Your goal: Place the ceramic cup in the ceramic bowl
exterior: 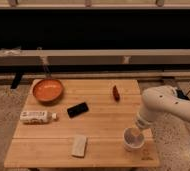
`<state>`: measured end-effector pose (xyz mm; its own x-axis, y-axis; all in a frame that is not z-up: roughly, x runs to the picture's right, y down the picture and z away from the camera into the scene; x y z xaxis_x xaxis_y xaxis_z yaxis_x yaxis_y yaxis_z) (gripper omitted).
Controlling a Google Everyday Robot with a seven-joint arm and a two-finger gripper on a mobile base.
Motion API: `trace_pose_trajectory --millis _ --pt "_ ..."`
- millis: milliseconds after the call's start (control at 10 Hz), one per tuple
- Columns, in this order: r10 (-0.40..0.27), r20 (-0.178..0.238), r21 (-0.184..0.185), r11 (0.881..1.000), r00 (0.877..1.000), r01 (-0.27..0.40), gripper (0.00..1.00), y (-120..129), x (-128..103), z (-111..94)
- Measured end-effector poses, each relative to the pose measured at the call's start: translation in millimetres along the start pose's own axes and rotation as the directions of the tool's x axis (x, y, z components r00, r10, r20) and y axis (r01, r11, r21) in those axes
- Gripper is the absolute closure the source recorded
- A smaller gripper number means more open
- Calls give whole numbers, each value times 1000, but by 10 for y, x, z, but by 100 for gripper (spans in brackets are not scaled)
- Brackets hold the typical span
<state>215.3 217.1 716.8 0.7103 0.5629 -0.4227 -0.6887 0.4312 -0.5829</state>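
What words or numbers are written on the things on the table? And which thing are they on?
No text here can be read.
White bottle: it has a label, but it is too blurred to read.
Flat black object, ceramic bowl, ceramic cup: no writing shows.
Gripper: it is at the ceramic cup, near the right front of the table; no markings show.

Worktop [103, 125]: carries every item below.
Landmark: phone [77, 109], lying flat near the middle.
- Ceramic bowl [48, 90]: behind and left of the phone, by the far left corner.
- Bottle [34, 117]: on its side, left of the phone.
- Small object [116, 92]: behind and right of the phone.
- Flat block [79, 145]: in front of the phone, near the front edge.
- Ceramic cup [133, 139]: right and in front of the phone.
- Tool [136, 131]: at the cup's mouth.
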Motion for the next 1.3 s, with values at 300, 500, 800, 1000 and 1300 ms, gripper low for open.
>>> trace_pose_trajectory --millis 300,500,800,1000,1300 --pt "-10 -5 -19 1000 1000 9 100 -10 -91 -9" --pt "-39 0 -39 998 999 39 100 9 -323 -168" --pt "-141 1 -57 988 990 140 100 156 -1001 -645" --pt "-229 2 -68 971 973 228 100 296 -1608 -939" --pt "-328 19 -74 942 944 329 100 457 -2307 -1064"
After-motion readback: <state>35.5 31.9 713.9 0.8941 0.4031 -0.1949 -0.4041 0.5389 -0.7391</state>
